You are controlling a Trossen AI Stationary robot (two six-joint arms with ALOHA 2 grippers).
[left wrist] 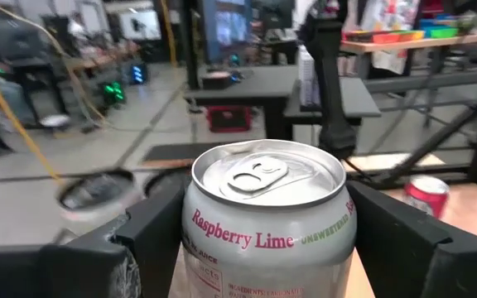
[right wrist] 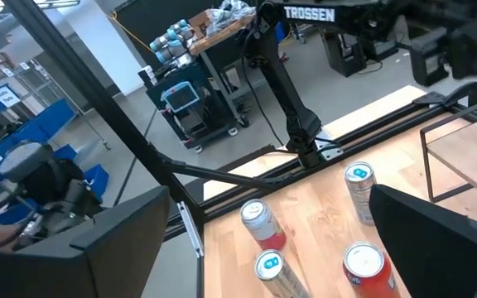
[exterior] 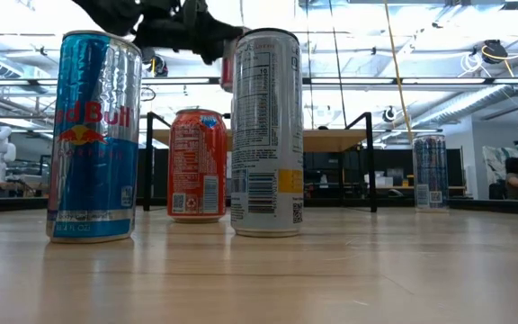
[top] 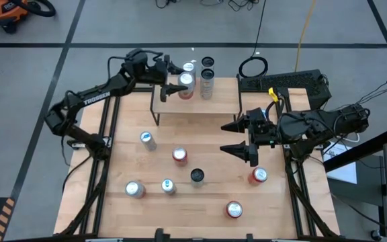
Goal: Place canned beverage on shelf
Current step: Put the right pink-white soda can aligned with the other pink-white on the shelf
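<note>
My left gripper [top: 180, 85] is at the far side of the table, over the shelf [top: 200, 107], a small light wood top on thin black legs. It is shut on a white and red "Raspberry Lime" can [left wrist: 267, 219], also seen in the high view [top: 186, 83]. In the low view a red bit of this can [exterior: 227, 72] shows well above the shelf top [exterior: 331, 137]. Three other cans [top: 207, 86] stand upright at the shelf's far part. My right gripper [top: 242, 138] is open and empty above the table's right middle. My left gripper pinches the can's side wall below the top rim [left wrist: 195, 240] between its two fingers [left wrist: 151, 240], one on either side. The fingers come level from the table's left. The can is upright, top up, and looks lifted clear of the shelf top.
Several cans stand on the table: a silver-blue one [top: 148, 140], red ones [top: 179, 156] [top: 259, 176] [top: 234, 210], a dark one [top: 197, 176] and two near the front left [top: 134, 189]. In the low view a tall white can [exterior: 266, 135] stands close to the camera.
</note>
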